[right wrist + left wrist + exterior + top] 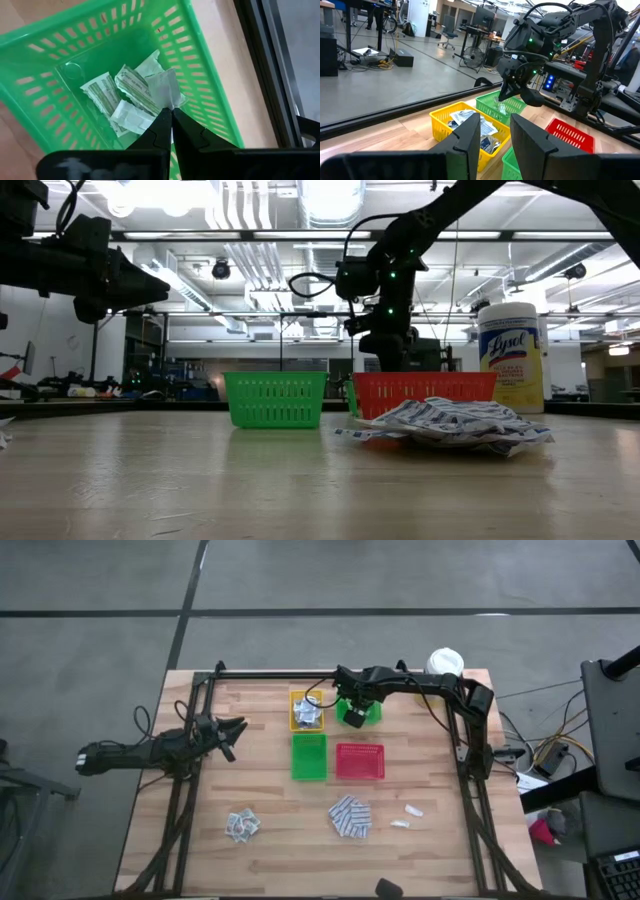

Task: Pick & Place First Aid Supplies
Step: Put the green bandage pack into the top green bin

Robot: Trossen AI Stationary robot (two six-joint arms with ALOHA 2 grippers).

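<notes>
Sorting of first aid supplies into trays, placing step. The right gripper [171, 111] hangs over the far green tray [210, 95], beside the yellow tray [305, 711] at the back of the table [270, 860]. Its fingers are pinched together on the corner of a white sachet [164, 89], which dangles just above several pale green strips [117, 97] already lying on the tray floor. The step in hand appears to be the drop: the sachet is carried to its tray but not yet let go.

The next move calls for the fingers to part so the sachet falls clear inside the walls, followed by a lift straight up before the arm swings forward. Since the packet is thin and light, it may cling to a finger pad, so a clean release matters.

Work remains. A heap of blue-and-white pads [350, 817] lies at the front centre, a smaller cluster of packets [241, 825] at the front left, and two loose white sachets [407, 817] at the front right, all well apart from the trays. The near green tray [308, 756] and the red tray [360, 761] look empty from above; the yellow tray holds packets.

The left gripper [495, 131] waits above the table's left side, its fingers narrowly apart and holding nothing. A wipes canister [510, 355] stands at the far right corner.
</notes>
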